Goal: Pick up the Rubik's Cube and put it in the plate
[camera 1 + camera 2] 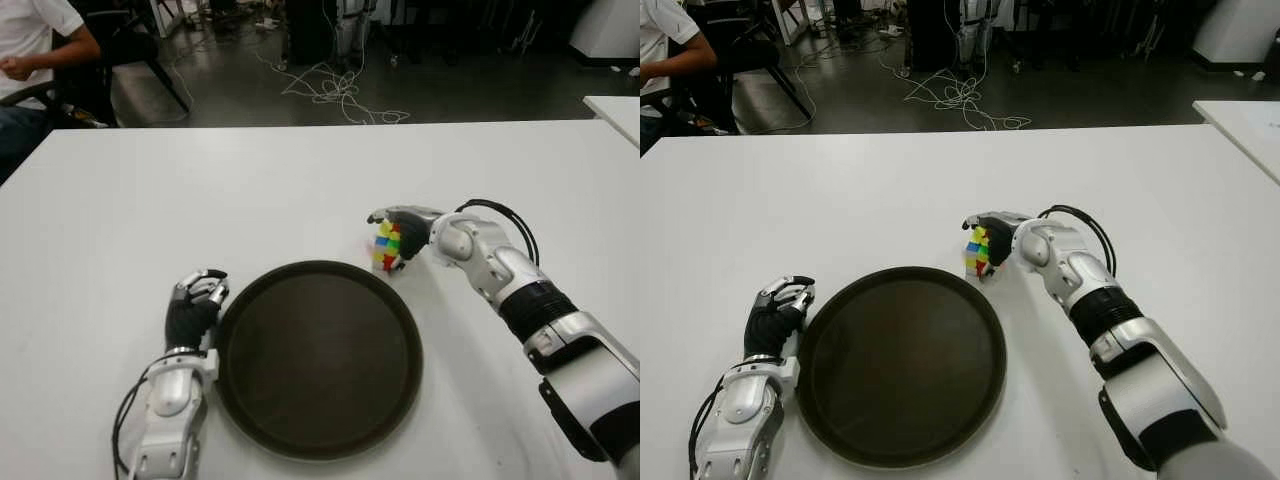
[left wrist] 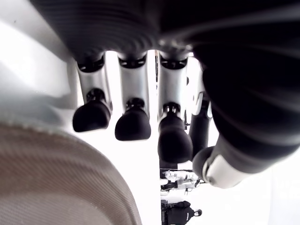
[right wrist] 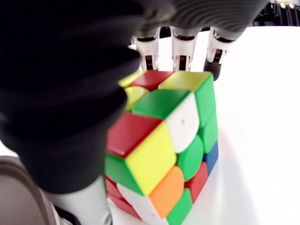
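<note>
The Rubik's Cube [image 1: 387, 245] is a scrambled cube of several colours, just past the far right rim of the round dark plate [image 1: 320, 370]. My right hand [image 1: 402, 232] is around it, still mostly open. In the right wrist view the fingers [image 3: 180, 47] reach over the cube's [image 3: 164, 140] far side and the thumb is at its near side. Whether the cube touches the table I cannot tell. My left hand [image 1: 197, 300] shows beside the plate's left rim, fingers curled [image 2: 133, 124] and holding nothing.
The white table [image 1: 200, 190] spreads wide around the plate. A seated person [image 1: 30, 50] is beyond its far left corner. Loose cables [image 1: 335, 90] lie on the floor behind. Another white table's corner [image 1: 615, 108] shows at the far right.
</note>
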Available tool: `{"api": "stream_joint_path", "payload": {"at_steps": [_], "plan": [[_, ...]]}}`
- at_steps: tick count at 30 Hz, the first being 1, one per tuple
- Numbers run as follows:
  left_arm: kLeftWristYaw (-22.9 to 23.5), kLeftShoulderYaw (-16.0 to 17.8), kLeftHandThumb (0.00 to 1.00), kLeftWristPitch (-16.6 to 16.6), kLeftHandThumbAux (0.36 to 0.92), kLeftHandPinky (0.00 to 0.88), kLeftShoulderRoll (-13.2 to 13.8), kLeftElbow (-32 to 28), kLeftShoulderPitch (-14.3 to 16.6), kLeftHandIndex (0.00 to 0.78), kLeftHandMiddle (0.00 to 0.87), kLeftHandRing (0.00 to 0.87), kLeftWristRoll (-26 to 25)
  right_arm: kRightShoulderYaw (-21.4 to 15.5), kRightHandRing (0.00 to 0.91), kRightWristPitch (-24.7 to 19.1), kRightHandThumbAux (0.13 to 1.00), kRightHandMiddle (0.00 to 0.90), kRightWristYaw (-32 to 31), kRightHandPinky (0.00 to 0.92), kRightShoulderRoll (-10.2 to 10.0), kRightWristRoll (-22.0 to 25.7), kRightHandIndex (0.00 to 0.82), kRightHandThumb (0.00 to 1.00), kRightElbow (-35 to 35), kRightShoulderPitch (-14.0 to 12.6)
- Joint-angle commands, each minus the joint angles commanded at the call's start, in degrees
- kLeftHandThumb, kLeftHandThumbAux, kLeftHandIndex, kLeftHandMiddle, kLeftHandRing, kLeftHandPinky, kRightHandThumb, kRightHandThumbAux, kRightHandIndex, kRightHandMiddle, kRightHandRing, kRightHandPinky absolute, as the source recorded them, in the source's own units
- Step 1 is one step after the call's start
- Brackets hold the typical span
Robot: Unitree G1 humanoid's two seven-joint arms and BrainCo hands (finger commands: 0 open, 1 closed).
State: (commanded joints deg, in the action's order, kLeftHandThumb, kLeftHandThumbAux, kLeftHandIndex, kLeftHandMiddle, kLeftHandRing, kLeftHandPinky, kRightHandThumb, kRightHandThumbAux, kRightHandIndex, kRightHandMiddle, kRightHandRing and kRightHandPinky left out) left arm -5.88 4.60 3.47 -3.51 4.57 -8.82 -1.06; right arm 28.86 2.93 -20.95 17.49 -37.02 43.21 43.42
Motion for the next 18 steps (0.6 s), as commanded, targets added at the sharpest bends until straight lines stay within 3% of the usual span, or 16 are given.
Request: {"api": "stream_joint_path", "payload": {"at_steps": [10,18], "plan": [[0.40,0.08,0.709,-0.79,0.704,0.811,-0.10,-0.07,-0.24,0.444,0.812,0.820,-0.18,0.25,0.174,0.76,0.919,0.169,-0.26,0.125,0.05,-0.10,0.193,0.000,0.76,0.22],[0.67,0.01,0.710,-0.99,0.704,0.809,0.24,0.19,-0.23,0.444,0.810,0.819,0.01,0.80,0.162,-0.32,0.902,0.150,-0.94,0.112,-0.09,-0.89,0.163,0.000,0.95,0.54]]}}
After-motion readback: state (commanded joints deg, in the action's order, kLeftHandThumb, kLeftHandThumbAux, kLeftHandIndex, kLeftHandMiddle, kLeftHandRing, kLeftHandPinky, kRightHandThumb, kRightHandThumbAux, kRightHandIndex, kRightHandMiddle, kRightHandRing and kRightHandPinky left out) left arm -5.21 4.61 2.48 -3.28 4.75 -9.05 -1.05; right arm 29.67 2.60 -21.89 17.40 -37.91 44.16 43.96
